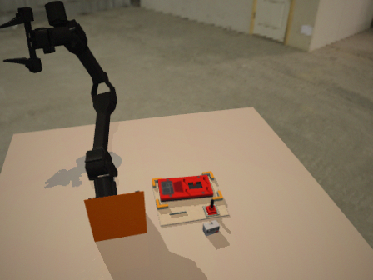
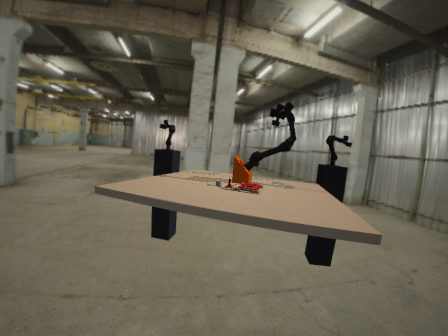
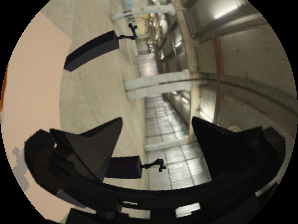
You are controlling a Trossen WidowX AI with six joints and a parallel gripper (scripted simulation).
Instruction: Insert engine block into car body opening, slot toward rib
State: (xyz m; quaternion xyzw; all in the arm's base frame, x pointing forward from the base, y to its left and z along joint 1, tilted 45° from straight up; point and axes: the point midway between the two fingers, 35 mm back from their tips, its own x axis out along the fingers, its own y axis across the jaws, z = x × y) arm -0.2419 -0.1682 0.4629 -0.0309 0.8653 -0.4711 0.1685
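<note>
The red car body [image 1: 181, 194] [image 2: 251, 187] lies in a holder on the table. Its opening [image 1: 192, 187] looks dark, with a small red rib reaching in; no block shows in it. A small grey-white block [image 1: 211, 227] [image 2: 219, 183], which looks like the engine block, sits on the table just off the holder's front edge. Its slot side cannot be told. My gripper [image 1: 4, 43] [image 2: 273, 116] [image 3: 157, 120] is open and empty, raised high at the left in the top view, far from the car body and the block.
The pale board [image 1: 189, 218] carries orange corner brackets [image 1: 161, 205], a thin grey bar [image 1: 178, 212] and a red piece [image 1: 211, 210] with an upright black stick. An orange plate [image 1: 116, 217] [image 2: 241, 172] stands at the arm's base. Two black pedestals [image 2: 166, 162] [image 2: 332, 180] with small arms stand beyond the table.
</note>
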